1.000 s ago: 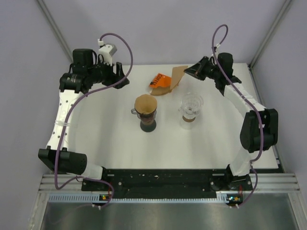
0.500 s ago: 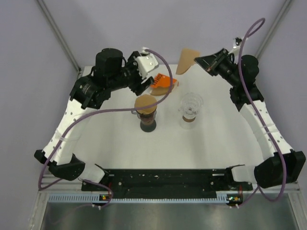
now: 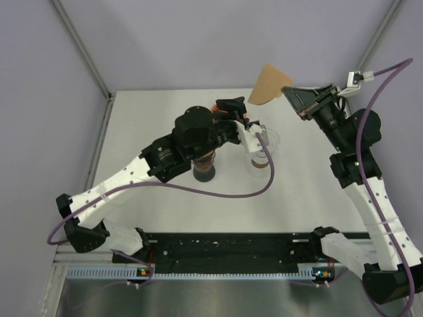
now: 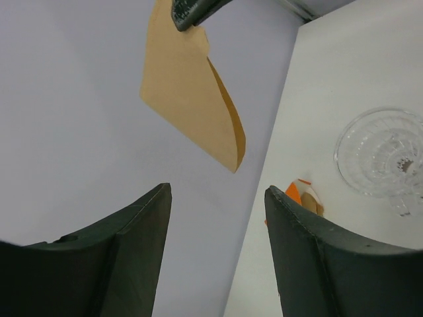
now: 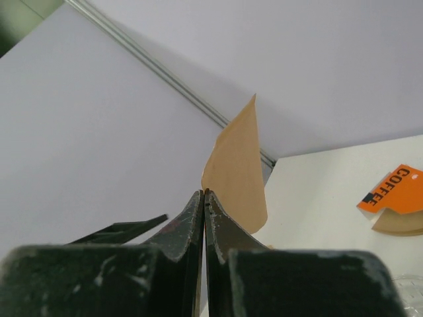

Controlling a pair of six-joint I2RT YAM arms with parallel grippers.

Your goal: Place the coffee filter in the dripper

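Observation:
My right gripper (image 3: 287, 91) is shut on the edge of a brown paper coffee filter (image 3: 267, 84) and holds it high above the table's back edge; it shows in the right wrist view (image 5: 204, 193) with the filter (image 5: 238, 168) standing up past the fingertips. My left gripper (image 3: 231, 109) is open and empty, raised just left of and below the filter. In the left wrist view (image 4: 217, 190) the filter (image 4: 188, 86) hangs ahead of the open jaws, apart from them. The clear glass dripper (image 3: 266, 140) stands on the table, partly behind the left wrist, and is empty (image 4: 380, 152).
A dark carafe (image 3: 203, 170) stands left of the glass dripper, mostly hidden under the left arm. An orange filter pack (image 5: 393, 188) lies at the back of the table (image 3: 310, 191). Walls close in behind and at both sides.
My left arm has swung right across the carafe and risen towards the filter. My right gripper has lifted the filter higher and a little to the right.

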